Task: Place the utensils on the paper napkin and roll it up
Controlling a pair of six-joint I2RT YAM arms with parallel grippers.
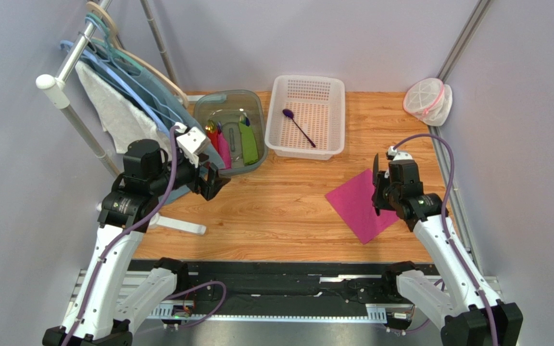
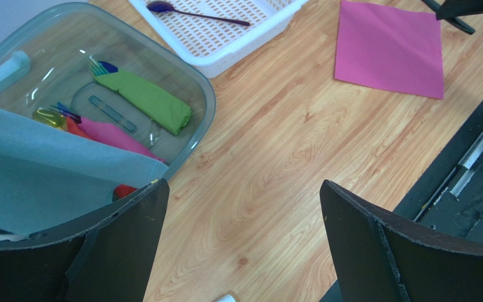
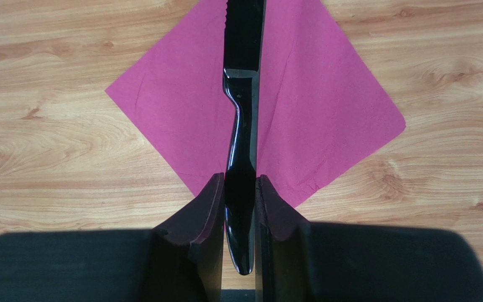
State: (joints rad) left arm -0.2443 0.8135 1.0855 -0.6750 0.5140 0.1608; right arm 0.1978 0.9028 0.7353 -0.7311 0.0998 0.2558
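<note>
At the far left the left claw (image 1: 211, 180) hangs with its fingers apart and holds nothing. It is near the grey tub (image 2: 212, 107), probably waiting its turn. Its own camera and the overhead one look into the tub, at green and pink rolled bundles. Next comes the white basket (image 1: 306, 153), where the purple spoon (image 1: 298, 127) lies, not yet fetched. Further right the pink napkin (image 1: 356, 205) lies flat on the worktop (image 1: 280, 209). Over it the right claw (image 3: 241, 189) is clamped on the handle of the black knife (image 3: 241, 126). The blade runs toward the napkin's far corner, seemingly lined up for rolling. Overhead the knife barely shows, and neither view settles whether it touches the paper.
</note>
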